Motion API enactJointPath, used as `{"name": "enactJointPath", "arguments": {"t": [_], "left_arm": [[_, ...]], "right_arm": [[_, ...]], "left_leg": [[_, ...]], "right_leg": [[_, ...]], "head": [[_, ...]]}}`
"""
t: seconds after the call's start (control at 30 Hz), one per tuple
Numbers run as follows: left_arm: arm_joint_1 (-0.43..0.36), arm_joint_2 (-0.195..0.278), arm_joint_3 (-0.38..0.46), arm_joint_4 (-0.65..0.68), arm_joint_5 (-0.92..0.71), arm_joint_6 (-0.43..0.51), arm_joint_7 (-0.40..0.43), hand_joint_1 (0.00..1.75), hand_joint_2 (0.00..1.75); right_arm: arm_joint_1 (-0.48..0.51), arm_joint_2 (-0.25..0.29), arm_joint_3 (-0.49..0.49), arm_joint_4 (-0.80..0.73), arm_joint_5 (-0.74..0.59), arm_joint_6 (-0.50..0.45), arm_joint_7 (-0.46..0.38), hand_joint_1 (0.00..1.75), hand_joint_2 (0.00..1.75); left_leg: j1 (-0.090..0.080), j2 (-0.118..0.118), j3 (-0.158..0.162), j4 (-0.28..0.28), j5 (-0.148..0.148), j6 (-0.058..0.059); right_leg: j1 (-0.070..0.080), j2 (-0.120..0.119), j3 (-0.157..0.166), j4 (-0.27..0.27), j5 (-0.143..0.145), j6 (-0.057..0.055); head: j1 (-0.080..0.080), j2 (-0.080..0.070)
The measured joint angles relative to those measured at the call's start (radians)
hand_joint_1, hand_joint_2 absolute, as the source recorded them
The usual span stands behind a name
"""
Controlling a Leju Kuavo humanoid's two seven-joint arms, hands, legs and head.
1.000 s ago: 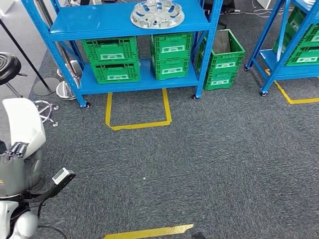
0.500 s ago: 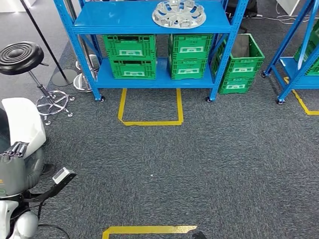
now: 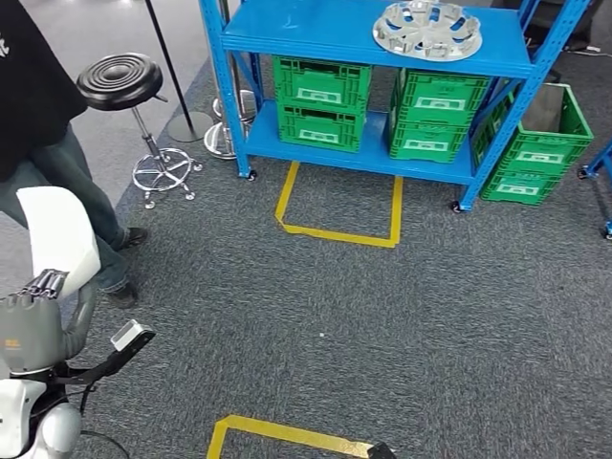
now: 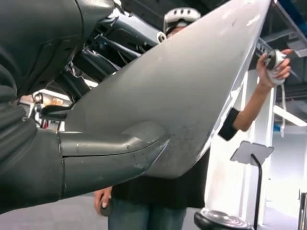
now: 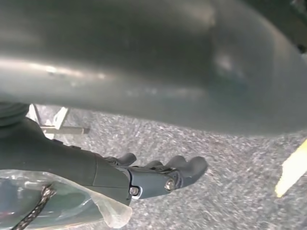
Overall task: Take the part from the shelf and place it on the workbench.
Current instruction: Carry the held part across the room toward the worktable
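Note:
A white curved panel, the part, is at the lower left of the head view, held up close to my body. My left hand grips its lower edge, with dark fingers hooked over the rim. In the left wrist view the thick grey thumb presses on the pale panel, which spreads across the picture. My right hand hangs above the grey carpet with its fingers loosely stretched and nothing in them.
A blue shelf stands ahead, holding green crates and a silver wheel cover. A person stands close on my left beside a black stool. Yellow tape outlines mark the carpet.
The camera has turned, so the shelf has slid to the right and the person has come into view on the left. The part stays in my left hand.

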Motion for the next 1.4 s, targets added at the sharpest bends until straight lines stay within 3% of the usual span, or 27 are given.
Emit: {"name": "enactJointPath", "arguments": {"t": [0.03, 0.07, 0.13, 0.2, 0.27, 0.3, 0.33, 0.4, 0.47, 0.53, 0.57, 0.63, 0.7, 0.73, 0.77, 0.8, 0.83, 0.9, 0.97, 1.03, 1.07, 1.13, 1.2, 1.27, 1.3, 1.33, 1.4], "left_arm": [[-0.001, 0.0, -0.004, 0.002, 0.003, 0.0, 0.002, 1.75, 1.75], [-0.001, 0.0, -0.008, 0.006, 0.004, 0.0, 0.003, 1.75, 1.75], [-0.008, 0.002, -0.015, 0.015, 0.006, 0.0, 0.005, 1.75, 1.75], [-0.021, 0.002, -0.023, 0.027, 0.009, 0.0, 0.005, 1.75, 1.75], [-0.028, -0.001, -0.031, 0.04, 0.015, 0.0, 0.002, 1.75, 1.75], [-0.031, -0.003, -0.033, 0.046, 0.018, 0.0, -0.003, 1.75, 1.75], [-0.035, -0.004, -0.034, 0.052, 0.021, 0.0, -0.008, 1.75, 1.75], [-0.048, -0.008, -0.037, 0.061, 0.023, 0.0, -0.016, 1.75, 1.75], [-0.065, -0.012, -0.043, 0.067, 0.02, 0.0, -0.022, 1.75, 1.75], [-0.077, -0.016, -0.051, 0.076, 0.016, 0.0, -0.029, 1.75, 1.75], [-0.081, -0.019, -0.054, 0.081, 0.014, 0.0, -0.033, 1.75, 1.75], [-0.093, -0.029, -0.061, 0.092, 0.012, 0.0, -0.04, 1.75, 1.75], [-0.104, -0.04, -0.069, 0.103, 0.012, 0.0, -0.045, 1.75, 1.75], [-0.107, -0.045, -0.074, 0.108, 0.012, 0.0, -0.047, 1.75, 1.75], [-0.107, -0.049, -0.077, 0.113, 0.012, 0.0, -0.048, 1.75, 1.75], [-0.108, -0.052, -0.079, 0.119, 0.012, 0.0, -0.049, 1.75, 1.75], [-0.109, -0.055, -0.08, 0.124, 0.012, 0.0, -0.05, 1.75, 1.75], [-0.113, -0.062, -0.082, 0.133, 0.01, 0.0, -0.055, 1.75, 1.75], [-0.116, -0.069, -0.082, 0.142, 0.007, 0.0, -0.063, 1.75, 1.75], [-0.116, -0.072, -0.082, 0.15, 0.005, 0.0, -0.069, 1.75, 1.75], [-0.116, -0.073, -0.082, 0.153, 0.005, 0.0, -0.071, 1.75, 1.75], [-0.117, -0.073, -0.082, 0.156, 0.006, 0.0, -0.071, 1.75, 1.75], [-0.12, -0.074, -0.083, 0.159, 0.007, 0.0, -0.068, 1.75, 1.75], [-0.121, -0.075, -0.084, 0.163, 0.008, 0.0, -0.065, 1.75, 1.75], [-0.121, -0.074, -0.084, 0.166, 0.009, 0.0, -0.062, 1.75, 1.75], [-0.121, -0.074, -0.084, 0.168, 0.009, 0.0, -0.059, 1.75, 1.75], [-0.127, -0.073, -0.085, 0.17, 0.01, 0.0, -0.052, 1.75, 1.75]], "right_arm": [[0.001, 0.0, 0.0, 0.0, 0.003, -0.001, -0.002, 0.0, 0.0], [0.0, 0.0, 0.0, 0.0, 0.008, -0.001, -0.004, 0.0, 0.0], [-0.003, -0.002, 0.0, 0.0, 0.019, -0.002, -0.009, 0.0, 0.0], [-0.003, -0.003, 0.0, 0.001, 0.03, 0.0, -0.011, 0.0, 0.0], [0.0, -0.003, 0.0, 0.001, 0.041, 0.004, -0.01, 0.0, 0.0], [0.0, -0.003, 0.0, 0.001, 0.046, 0.006, -0.009, 0.0, 0.0], [-0.001, -0.003, 0.0, 0.001, 0.051, 0.008, -0.008, 0.0, 0.0], [-0.004, -0.003, 0.0, 0.001, 0.055, 0.01, -0.007, 0.0, 0.0], [-0.005, -0.003, 0.0, 0.001, 0.055, 0.01, -0.009, 0.0, 0.0], [-0.005, -0.003, 0.0, 0.001, 0.055, 0.016, -0.018, 0.0, 0.0], [-0.006, -0.005, 0.0, 0.001, 0.058, 0.021, -0.026, 0.0, 0.0], [-0.007, -0.009, 0.0, 0.001, 0.066, 0.035, -0.039, 0.0, 0.0], [-0.004, -0.015, 0.0, 0.001, 0.072, 0.044, -0.044, 0.0, 0.0], [-0.002, -0.017, 0.0, 0.001, 0.073, 0.046, -0.045, 0.0, 0.0], [0.0, -0.019, 0.0, 0.001, 0.073, 0.047, -0.045, 0.0, 0.0], [0.0, -0.021, 0.0, 0.001, 0.072, 0.047, -0.045, 0.0, 0.0], [0.0, -0.022, 0.0, 0.001, 0.071, 0.046, -0.045, 0.0, 0.0], [0.0, -0.027, 0.0, 0.001, 0.063, 0.046, -0.048, 0.0, 0.0], [0.001, -0.029, 0.0, 0.001, 0.054, 0.046, -0.052, 0.0, 0.0], [0.002, -0.031, 0.0, 0.001, 0.046, 0.051, -0.053, 0.0, 0.0], [0.003, -0.033, 0.0, 0.001, 0.043, 0.054, -0.05, 0.0, 0.0], [0.005, -0.035, 0.0, 0.002, 0.043, 0.057, -0.037, 0.0, 0.0], [0.01, -0.036, 0.0, 0.002, 0.042, 0.054, -0.023, 0.0, 0.0], [0.015, -0.036, 0.0, 0.003, 0.041, 0.047, -0.014, 0.0, 0.0], [0.016, -0.036, 0.0, 0.003, 0.039, 0.043, -0.013, 0.0, 0.0], [0.016, -0.037, 0.0, 0.003, 0.037, 0.038, -0.012, 0.0, 0.0], [0.016, -0.038, 0.0, 0.003, 0.03, 0.035, -0.012, 0.0, 0.0]], "left_leg": [[0.002, -0.012, -0.004, -0.001, 0.004, -0.006], [0.0, -0.006, -0.007, 0.003, 0.001, -0.012], [-0.003, 0.043, -0.031, 0.056, -0.032, -0.022], [0.001, 0.098, -0.086, 0.181, -0.095, -0.031], [0.006, 0.114, -0.124, 0.269, -0.121, -0.035], [0.007, 0.116, -0.115, 0.256, -0.105, -0.035], [0.007, 0.122, -0.087, 0.207, -0.075, -0.033], [0.0, 0.161, -0.013, 0.069, -0.024, -0.022], [-0.012, 0.19, 0.019, 0.001, -0.016, -0.008], [-0.014, 0.174, 0.017, -0.006, -0.015, 0.006], [-0.012, 0.163, 0.017, -0.01, -0.012, 0.012], [-0.007, 0.143, 0.019, -0.019, -0.005, 0.026], [-0.006, 0.121, 0.017, -0.019, -0.003, 0.033], [-0.007, 0.107, 0.017, -0.019, -0.003, 0.035], [-0.007, 0.094, 0.017, -0.018, -0.003, 0.035], [-0.008, 0.08, 0.017, -0.017, -0.003, 0.035], [-0.007, 0.066, 0.018, -0.015, -0.003, 0.034], [-0.007, 0.04, 0.016, -0.008, -0.006, 0.029], [-0.005, 0.017, 0.008, 0.0, -0.007, 0.018], [-0.002, -0.004, 0.001, 0.0, -0.002, 0.006], [-0.002, 0.002, -0.002, 0.003, -0.004, 0.001], [-0.004, 0.049, -0.023, 0.049, -0.033, -0.011], [0.0, 0.098, -0.077, 0.166, -0.091, -0.022], [0.006, 0.109, -0.127, 0.267, -0.123, -0.029], [0.008, 0.112, -0.128, 0.27, -0.113, -0.03], [0.009, 0.117, -0.111, 0.234, -0.086, -0.029], [0.003, 0.153, -0.041, 0.102, -0.025, -0.021]], "right_leg": [[0.0, -0.014, 0.0, 0.0, 0.002, -0.003], [-0.002, -0.027, 0.002, -0.003, 0.005, -0.008], [-0.006, -0.055, 0.005, -0.009, 0.008, -0.016], [-0.003, -0.086, 0.006, -0.009, 0.007, -0.02], [-0.001, -0.119, 0.006, -0.009, 0.005, -0.021], [0.0, -0.133, 0.006, -0.008, 0.004, -0.021], [0.0, -0.146, 0.008, -0.008, 0.003, -0.02], [0.003, -0.169, 0.011, -0.008, 0.0, -0.016], [0.008, -0.189, 0.013, -0.01, -0.003, -0.009], [0.011, -0.21, 0.015, -0.013, -0.005, -0.001], [0.01, -0.204, 0.014, -0.01, -0.012, 0.004], [0.007, -0.158, -0.013, 0.046, -0.047, 0.01], [0.005, -0.11, -0.078, 0.177, -0.106, 0.012], [0.005, -0.101, -0.113, 0.241, -0.125, 0.013], [0.005, -0.098, -0.135, 0.274, -0.126, 0.014], [0.005, -0.097, -0.139, 0.267, -0.106, 0.013], [0.005, -0.093, -0.123, 0.22, -0.069, 0.013], [0.0, -0.057, -0.063, 0.08, 0.001, 0.011], [-0.003, -0.025, -0.025, 0.006, 0.019, 0.009], [-0.002, -0.035, -0.017, 0.0, 0.017, 0.004], [-0.003, -0.046, -0.015, -0.002, 0.019, -0.001], [-0.004, -0.07, -0.009, -0.009, 0.022, -0.012], [-0.002, -0.097, -0.005, -0.011, 0.019, -0.02], [0.0, -0.125, -0.004, -0.01, 0.016, -0.022], [0.0, -0.139, -0.003, -0.01, 0.014, -0.022], [0.001, -0.151, -0.001, -0.01, 0.012, -0.021], [0.003, -0.174, 0.007, -0.01, 0.006, -0.017]], "head": [[0.001, 0.0], [0.0, 0.0], [-0.008, 0.0], [-0.016, 0.0], [-0.016, 0.0], [-0.017, 0.0], [-0.017, 0.0], [-0.017, 0.0], [-0.016, 0.0], [-0.016, 0.0], [-0.015, 0.0], [-0.012, 0.0], [-0.009, 0.0], [-0.008, 0.0], [-0.008, 0.0], [-0.008, 0.0], [-0.008, 0.0], [-0.008, 0.0], [-0.009, 0.0], [-0.009, 0.0], [-0.009, 0.0], [-0.014, 0.0], [-0.018, 0.0], [-0.018, 0.0], [-0.019, 0.0], [-0.019, 0.0], [-0.019, 0.0]]}}
